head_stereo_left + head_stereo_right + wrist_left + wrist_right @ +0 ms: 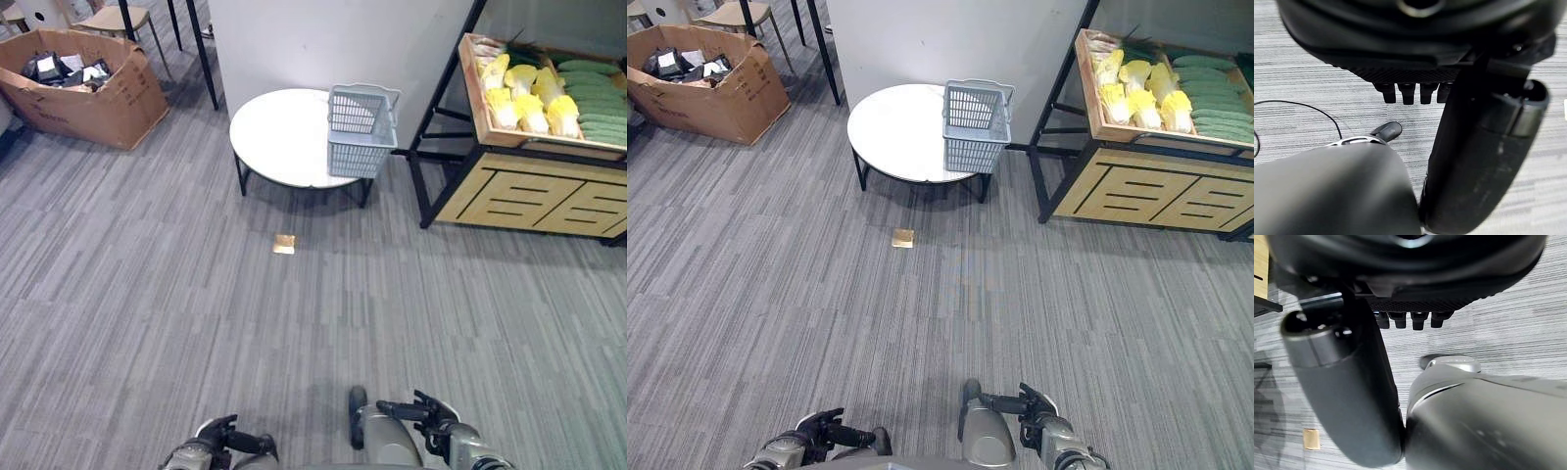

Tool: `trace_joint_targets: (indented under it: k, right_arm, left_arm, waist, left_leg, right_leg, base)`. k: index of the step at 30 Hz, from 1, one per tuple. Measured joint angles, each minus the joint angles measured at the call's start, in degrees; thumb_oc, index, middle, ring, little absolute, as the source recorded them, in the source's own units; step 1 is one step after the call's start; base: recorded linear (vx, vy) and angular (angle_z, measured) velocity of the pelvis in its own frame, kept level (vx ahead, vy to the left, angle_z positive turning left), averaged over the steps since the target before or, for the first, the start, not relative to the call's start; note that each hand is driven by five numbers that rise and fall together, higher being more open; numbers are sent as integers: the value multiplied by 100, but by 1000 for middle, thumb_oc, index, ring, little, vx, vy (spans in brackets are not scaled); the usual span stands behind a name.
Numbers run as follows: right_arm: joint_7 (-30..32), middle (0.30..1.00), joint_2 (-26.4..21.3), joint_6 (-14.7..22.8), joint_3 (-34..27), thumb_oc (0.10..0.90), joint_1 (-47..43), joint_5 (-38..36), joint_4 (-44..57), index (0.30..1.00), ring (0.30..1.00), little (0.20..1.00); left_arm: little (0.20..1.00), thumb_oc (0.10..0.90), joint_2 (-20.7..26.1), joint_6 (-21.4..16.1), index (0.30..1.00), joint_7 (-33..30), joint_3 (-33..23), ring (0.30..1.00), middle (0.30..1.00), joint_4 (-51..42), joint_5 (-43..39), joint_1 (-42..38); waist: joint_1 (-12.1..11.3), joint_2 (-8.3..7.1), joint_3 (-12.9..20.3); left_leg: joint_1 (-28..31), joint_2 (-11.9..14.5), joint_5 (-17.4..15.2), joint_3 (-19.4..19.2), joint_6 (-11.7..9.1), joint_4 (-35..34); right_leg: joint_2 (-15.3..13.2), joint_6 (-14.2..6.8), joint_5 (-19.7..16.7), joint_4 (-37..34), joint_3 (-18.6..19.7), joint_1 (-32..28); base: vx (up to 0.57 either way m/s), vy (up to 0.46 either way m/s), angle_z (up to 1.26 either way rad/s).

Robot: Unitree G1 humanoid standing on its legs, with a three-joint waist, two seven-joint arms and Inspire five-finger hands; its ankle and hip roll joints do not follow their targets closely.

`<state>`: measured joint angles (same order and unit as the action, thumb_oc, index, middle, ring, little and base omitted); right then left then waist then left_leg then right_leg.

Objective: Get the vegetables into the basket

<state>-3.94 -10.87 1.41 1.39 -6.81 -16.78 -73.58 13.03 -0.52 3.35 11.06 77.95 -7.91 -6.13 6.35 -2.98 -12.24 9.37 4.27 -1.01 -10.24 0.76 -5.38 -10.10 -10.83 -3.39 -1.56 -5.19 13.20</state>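
A pale blue-grey plastic basket [361, 130] stands upright on the right side of a round white table [279, 137] far ahead. To the right, a wooden shelf stand [534, 196] carries a crate of yellow-white cabbages [524, 98] and green cucumbers [598, 98]. My left hand [220, 436] hangs low at the bottom left, and my right hand [431, 416] at the bottom right, both well away from the table and shelf. In the wrist views the left hand's fingers [1408, 93] and the right hand's fingers [1410, 320] are relaxed and hold nothing.
Grey carpet stretches between me and the table. A small tan square [284, 244] lies on the floor before the table. An open cardboard box [78, 83] sits at the far left, with a chair [113, 18] and black table legs behind it. A grey wall panel [333, 39] rises behind the table.
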Motion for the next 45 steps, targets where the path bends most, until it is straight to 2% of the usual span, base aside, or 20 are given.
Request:
trace_joint_targets:
  k: [2,5,8,14,15,16,17,18,21,24,26,27,29,32,35,38,39,41,43,45]
  right_arm:
    - [3,1000,85,0,-27,900,23,-1,1,1000,1000,1000]
    - [2,1000,-32,-16,11,900,46,58,-4,1000,1000,1000]
    - [26,1000,-128,-9,12,900,108,55,18,1000,1000,1000]
    - [28,1000,-394,-24,61,900,165,59,1,1000,1000,1000]
    - [21,1000,-484,22,59,900,125,10,22,1000,1000,1000]
    - [9,1000,-514,41,106,900,88,26,32,1000,1000,1000]
    - [21,1000,-455,28,290,900,92,118,31,1000,1000,1000]
    - [31,1000,-449,-14,333,900,132,119,26,1000,1000,1000]
    - [84,1000,-483,-20,400,900,244,127,82,1000,1000,1000]
    - [91,1000,-492,-34,444,900,331,124,84,1000,1000,1000]
    - [107,1000,-481,-93,588,900,354,130,2,1000,1000,1000]
    - [163,1000,-456,-138,685,900,362,138,-167,1000,1000,1000]
    - [196,1000,-431,-198,666,900,492,139,-322,1000,1000,1000]
    - [216,1000,-438,-266,661,900,552,211,-426,1000,1000,1000]
    - [226,1000,-544,-303,689,900,524,402,-614,1000,1000,1000]
    - [227,1000,-630,-267,861,900,594,559,-662,1000,1000,1000]
    - [250,1000,-610,-253,881,900,658,571,-658,1000,1000,1000]
    - [237,1000,-363,-238,888,900,756,572,-638,1000,1000,1000]
    - [249,1000,-325,-254,904,900,750,575,-705,1000,1000,1000]
    - [260,1000,-330,-266,901,900,758,575,-706,1000,1000,1000]
  left_arm:
    - [1000,900,103,1,1000,-10,27,1000,1000,38,-1,33]
    - [1000,900,-77,2,1000,-3,-45,1000,1000,44,14,82]
    - [1000,900,-215,-34,1000,32,57,1000,1000,35,82,152]
    - [1000,900,-391,-35,1000,61,52,1000,1000,92,86,147]
    - [1000,900,-422,-9,1000,57,60,1000,1000,127,77,80]
    - [1000,900,-392,10,1000,55,57,1000,1000,123,62,157]
    - [1000,900,-295,50,1000,52,56,1000,1000,130,56,252]
    - [1000,900,-258,64,1000,13,44,1000,1000,151,29,283]
    - [1000,900,-298,39,1000,3,3,1000,1000,98,-47,312]
    - [1000,900,-327,35,1000,26,3,1000,1000,-2,-71,231]
    - [1000,900,-298,10,1000,25,-11,1000,1000,-129,-224,195]
    - [1000,900,-256,-28,1000,58,37,1000,1000,-197,-345,123]
    - [1000,900,-200,-116,1000,48,60,1000,1000,-420,-411,13]
    - [1000,900,-128,-145,1000,46,102,1000,1000,-619,-438,-63]
    - [1000,900,-185,-158,1000,63,12,1000,1000,-636,-558,-69]
    - [1000,900,-292,-212,1000,62,-20,1000,1000,-619,-569,-42]
    - [1000,900,-295,-208,1000,58,-24,1000,1000,-607,-567,14]
    - [1000,900,-136,-200,1000,26,6,1000,1000,-611,-538,-15]
    - [1000,900,-138,-139,1000,22,27,1000,1000,-543,-532,-76]
    - [1000,900,-170,-101,1000,-18,38,1000,1000,-389,-391,14]
  waist:
    - [20,-170,28]
    - [152,165,77]
    - [334,408,195]
    - [396,690,282]
    - [418,750,268]
    - [418,830,349]
    - [417,607,439]
    - [434,669,424]
    - [394,788,417]
    - [404,739,383]
    - [298,454,324]
    - [238,275,273]
    - [4,192,212]
    - [-163,183,116]
    - [-411,358,-42]
    - [-405,516,-16]
    - [-414,592,92]
    - [-369,282,178]
    - [-330,281,167]
    - [-290,348,203]
  left_leg:
    - [225,97,-203,154,-318,-8]
    - [500,287,-506,481,-760,273]
    - [810,462,-84,398,-869,181]
    - [781,690,117,691,-1215,516]
    - [720,721,152,871,-1260,753]
    - [736,761,151,906,-1263,775]
    - [779,699,150,902,-1263,821]
    - [798,832,138,941,-1299,954]
    - [692,1032,353,937,-1419,1498]
    - [307,1036,981,982,-1410,2382]
    - [-76,852,1787,864,-1422,3181]
    - [-474,1090,1207,270,-1355,3660]
    - [-1127,1246,579,-169,-1301,3243]
    - [-1804,1020,553,-294,-1350,2095]
    - [-2014,591,1110,-205,-1251,35]
    - [-2159,495,1172,-93,-1185,489]
    - [-2076,455,1452,-54,-436,740]
    - [-1762,218,1609,-140,-190,246]
    - [-1582,143,1662,-123,-40,2]
    - [-1419,73,1437,-141,-144,-29]
  right_leg:
    - [38,96,-278,118,52,-57]
    - [379,157,-409,149,-522,-417]
    - [621,911,-329,460,-825,-585]
    - [659,1031,128,1183,-1052,-510]
    - [547,950,399,2080,-1109,-103]
    - [658,791,624,1946,-1139,5]
    - [681,830,482,1356,-1157,-125]
    - [783,1163,500,1320,-1270,-266]
    - [1056,1386,652,1196,-1339,-569]
    - [1099,1454,688,1047,-1337,-893]
    - [937,1500,677,762,-1201,-1203]
    - [885,1618,724,337,-1048,-1593]
    - [871,1625,692,-4,-886,-1873]
    - [857,1574,735,-364,-769,-2272]
    - [852,1330,824,-379,-400,-2636]
    - [855,1088,1132,-379,170,-3181]
    - [878,860,1271,-361,522,-3349]
    - [628,679,1332,-87,307,-3127]
    - [660,570,1427,-174,311,-3079]
    - [796,695,1214,-372,326,-2915]
  base:
    - [315,-49,49]
    - [231,-42,33]
    - [267,-96,22]
    - [240,-117,11]
    - [183,-118,-4]
    - [258,-157,-13]
    - [354,-207,-12]
    - [246,-136,5]
    - [238,-162,0]
    - [261,-227,-2]
    - [258,-91,-11]
    - [282,-19,-18]
    - [451,66,-26]
    - [377,105,-20]
    - [286,43,-83]
    - [235,69,-110]
    - [104,62,-99]
    - [80,90,-62]
    - [105,102,-5]
    - [88,92,17]
